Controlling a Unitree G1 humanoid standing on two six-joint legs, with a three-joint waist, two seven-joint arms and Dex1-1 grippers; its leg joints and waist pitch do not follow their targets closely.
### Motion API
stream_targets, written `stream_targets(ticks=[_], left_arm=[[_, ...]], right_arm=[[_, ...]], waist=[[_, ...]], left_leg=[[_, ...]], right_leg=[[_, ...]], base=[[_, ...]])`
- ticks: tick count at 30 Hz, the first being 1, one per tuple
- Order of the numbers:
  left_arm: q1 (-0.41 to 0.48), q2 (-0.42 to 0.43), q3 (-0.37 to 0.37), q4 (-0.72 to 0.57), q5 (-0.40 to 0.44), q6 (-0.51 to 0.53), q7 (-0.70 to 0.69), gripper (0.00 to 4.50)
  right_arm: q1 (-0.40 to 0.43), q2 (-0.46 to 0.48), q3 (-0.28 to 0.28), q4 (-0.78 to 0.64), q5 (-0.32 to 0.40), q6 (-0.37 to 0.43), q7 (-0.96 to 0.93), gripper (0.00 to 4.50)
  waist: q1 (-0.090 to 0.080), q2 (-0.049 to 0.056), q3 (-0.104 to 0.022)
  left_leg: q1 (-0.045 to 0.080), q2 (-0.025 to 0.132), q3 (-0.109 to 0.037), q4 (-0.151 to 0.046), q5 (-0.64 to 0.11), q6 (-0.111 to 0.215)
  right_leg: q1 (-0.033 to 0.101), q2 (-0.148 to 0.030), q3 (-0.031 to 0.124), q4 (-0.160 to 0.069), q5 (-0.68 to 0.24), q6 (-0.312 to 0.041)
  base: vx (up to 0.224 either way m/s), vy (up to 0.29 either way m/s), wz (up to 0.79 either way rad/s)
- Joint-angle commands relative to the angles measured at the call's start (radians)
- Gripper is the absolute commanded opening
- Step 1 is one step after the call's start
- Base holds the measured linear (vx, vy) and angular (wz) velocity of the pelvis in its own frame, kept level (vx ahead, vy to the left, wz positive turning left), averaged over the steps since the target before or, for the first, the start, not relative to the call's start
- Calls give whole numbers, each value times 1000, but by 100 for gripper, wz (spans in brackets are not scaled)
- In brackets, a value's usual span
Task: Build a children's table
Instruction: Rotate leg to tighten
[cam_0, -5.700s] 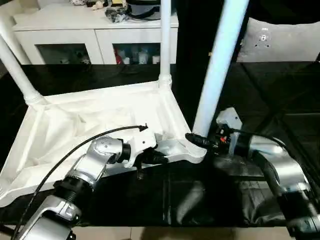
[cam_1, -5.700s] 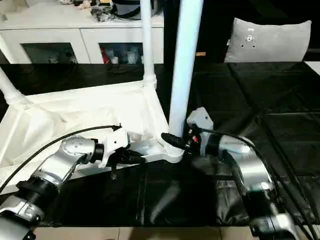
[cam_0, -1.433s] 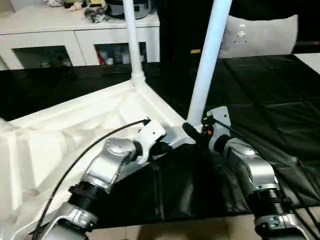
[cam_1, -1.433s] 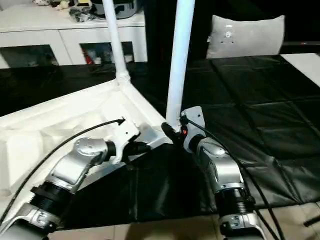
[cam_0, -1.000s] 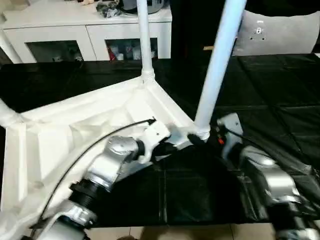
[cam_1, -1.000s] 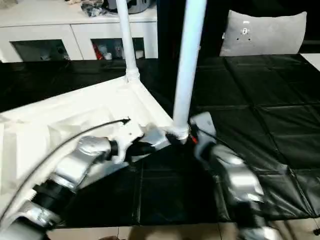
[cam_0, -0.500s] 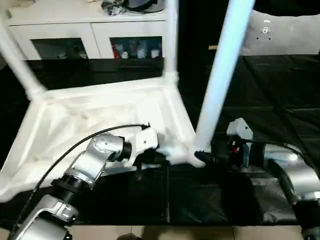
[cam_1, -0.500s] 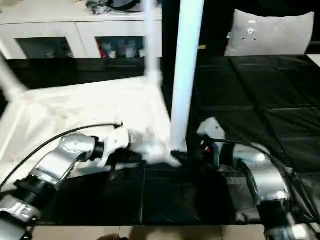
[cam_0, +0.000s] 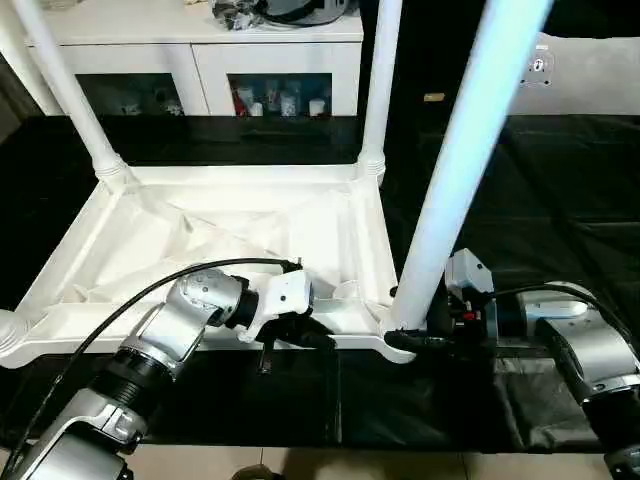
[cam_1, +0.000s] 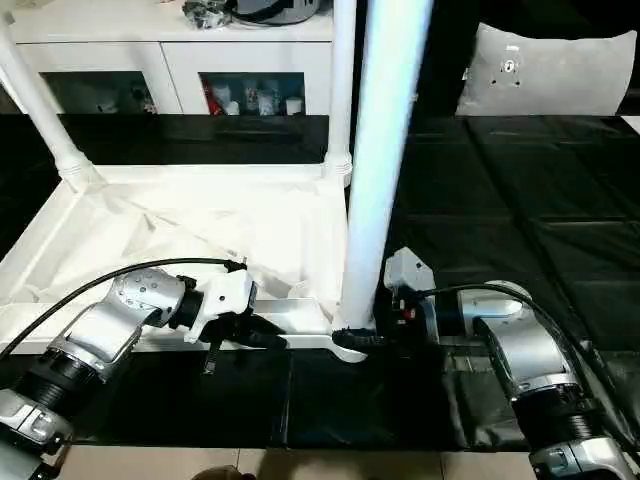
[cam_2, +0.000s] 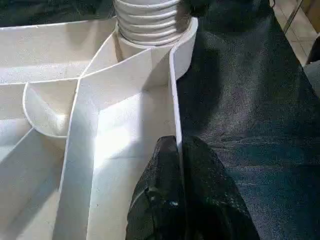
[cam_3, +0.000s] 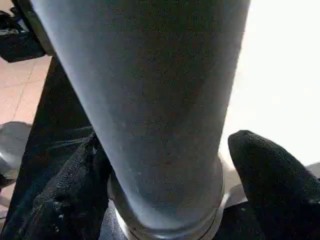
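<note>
The children's table lies upside down on a black mat, the white ribbed tabletop (cam_0: 200, 230) facing up. Three white legs stand in its corner sockets: far left (cam_0: 70, 95), far right (cam_0: 378, 80) and near right (cam_0: 465, 160). The near-left socket (cam_0: 5, 335) holds nothing. My left gripper (cam_0: 300, 335) is shut on the tabletop's near rim (cam_2: 175, 100), its fingers (cam_2: 165, 200) pinching the thin wall. My right gripper (cam_0: 405, 338) sits at the base of the near-right leg (cam_3: 150, 100), open, one finger (cam_3: 75, 185) against the leg and the other finger (cam_3: 270, 185) a little clear of it.
A white cabinet with glass doors (cam_0: 200, 60) runs along the back, clutter on its top. A grey cushion (cam_0: 590, 75) leans at the back right. The black mat (cam_0: 560, 200) spreads to the right of the table, and tiled floor (cam_0: 300, 465) shows at the near edge.
The head views have swung, so the whole scene sits differently. My right gripper stays at the near-right leg's base and my left keeps its pinch on the rim.
</note>
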Motion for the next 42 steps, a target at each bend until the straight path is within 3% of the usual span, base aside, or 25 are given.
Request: stream_targets(ticks=[1,8,12,15,18,19,21,24,25,26,28,30,31,32,35,37,42], left_arm=[[5,5,-52,5,15,-19,-62,0],[13,-1,-49,-6,5,-1,-60,0],[27,-56,2,-47,-34,132,40,0],[33,-103,34,-62,-31,208,151,0],[36,-152,60,-68,-14,259,261,0],[34,-184,71,-71,2,291,333,0],[31,-214,84,-73,15,325,392,0],[23,-260,100,-74,28,351,466,0],[17,-292,110,-75,31,364,512,0],[17,-295,110,-75,31,365,515,0],[12,-315,114,-75,35,373,546,0],[12,-306,109,-72,44,366,546,0],[12,-302,108,-72,47,365,545,0],[12,-299,107,-72,51,364,544,0],[16,-264,106,-71,54,336,512,0],[14,-245,108,-62,55,318,491,0],[7,-179,90,-33,49,236,388,0]], right_arm=[[-10,-10,10,2,10,15,15,340],[13,8,2,-18,43,74,11,278],[24,78,-17,-48,34,160,-142,274],[1,158,-46,-19,-7,197,-321,272],[-38,254,-94,23,-22,232,-514,272],[-59,304,-107,45,-38,242,-610,272],[-75,339,-116,66,-62,243,-694,272],[-92,380,-136,95,-72,232,-778,272],[-94,410,-163,105,-59,202,-808,328],[-94,412,-166,106,-58,199,-810,342],[-88,436,-191,99,-44,183,-824,344],[-71,424,-176,76,-53,179,-799,354],[-66,419,-172,70,-54,177,-791,382],[-63,414,-169,66,-53,175,-784,388],[-25,375,-173,19,-37,145,-728,407],[-5,345,-179,-1,-33,121,-684,433],[19,225,-181,-24,-15,64,-505,444]], waist=[[-2,-18,-66],[1,-19,-67],[-4,-14,-64],[-18,-15,-54],[-50,-17,-46],[-53,-12,-48],[-69,-14,-49],[-71,-13,-50],[-71,-15,-51],[-69,-17,-52],[-62,-16,-58],[-58,-16,-63],[-55,-15,-66],[-54,-14,-67],[-47,-15,-63],[-45,-15,-61],[-39,-11,-59]], left_leg=[[7,51,-9,-57,-79,105],[7,52,-9,-56,-68,109],[8,52,-9,-59,-80,92],[12,47,-12,-67,-163,49],[9,41,-22,-82,-239,-11],[10,42,-23,-82,-238,-15],[9,42,-23,-83,-237,-16],[13,41,-17,-77,-234,1],[9,40,-17,-77,-217,7],[10,41,-15,-75,-209,10],[7,43,-14,-73,-155,26],[5,42,-13,-68,-107,43],[3,42,-12,-64,-70,63],[2,41,-12,-64,-65,68],[2,42,-10,-64,-92,79],[3,43,-9,-65,-117,74],[5,45,-12,-68,-147,60]], right_leg=[[53,-72,32,-58,-17,-272],[54,-73,31,-56,-13,-275],[50,-71,31,-58,-40,-275],[50,-74,32,-78,-200,-247],[50,-76,26,-95,-405,-179],[50,-77,26,-95,-406,-174],[48,-74,26,-96,-374,-177],[42,-74,29,-102,-360,-180],[46,-75,28,-100,-342,-184],[45,-75,29,-101,-332,-185],[50,-74,29,-91,-232,-199],[53,-71,28,-81,-134,-215],[57,-70,26,-73,-50,-231],[57,-70,26,-72,-35,-236],[57,-73,26,-76,-58,-236],[55,-73,25,-81,-102,-227],[54,-72,24,-87,-167,-207]], base=[[0,0,0],[0,0,0],[0,0,0],[0,0,0],[-39,3,-6],[0,0,0],[0,0,0],[0,0,0],[0,0,0],[0,0,0],[0,0,0],[0,0,0],[0,0,0],[0,0,0],[0,0,0],[0,0,0],[0,0,0]])
